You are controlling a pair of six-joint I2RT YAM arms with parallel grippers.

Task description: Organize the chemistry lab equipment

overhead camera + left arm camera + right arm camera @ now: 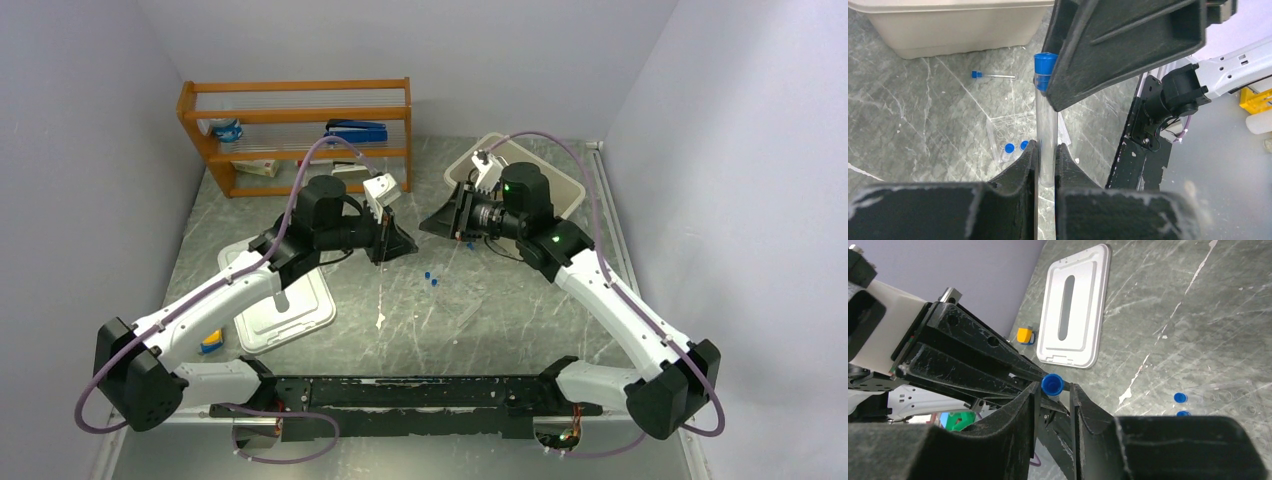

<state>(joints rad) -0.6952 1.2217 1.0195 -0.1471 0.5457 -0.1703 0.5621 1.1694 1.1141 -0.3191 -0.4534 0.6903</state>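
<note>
In the left wrist view my left gripper (pixel 1047 150) is shut on the lower body of a blue-capped clear tube (pixel 1046 120), held above the table. My right gripper (pixel 1053 387) faces it, its fingers (pixel 1118 45) standing to either side of the tube's blue cap (pixel 1052 384); the jaws are a little apart, with a thin gap beside the cap. Below lies the clear rack (pixel 1008 125) with two blue-capped tubes (pixel 1009 148) in it. Another capped tube (pixel 993 76) lies loose on the table. From above, the two grippers (pixel 400 240) (pixel 445 220) meet mid-table.
A beige bin (pixel 570 185) stands at the back right, behind the right arm. A white lid (pixel 285 305) lies at the left, with a small yellow-and-blue block (pixel 211 342) beside it. The orange shelf (pixel 300 130) with stationery stands at the back left.
</note>
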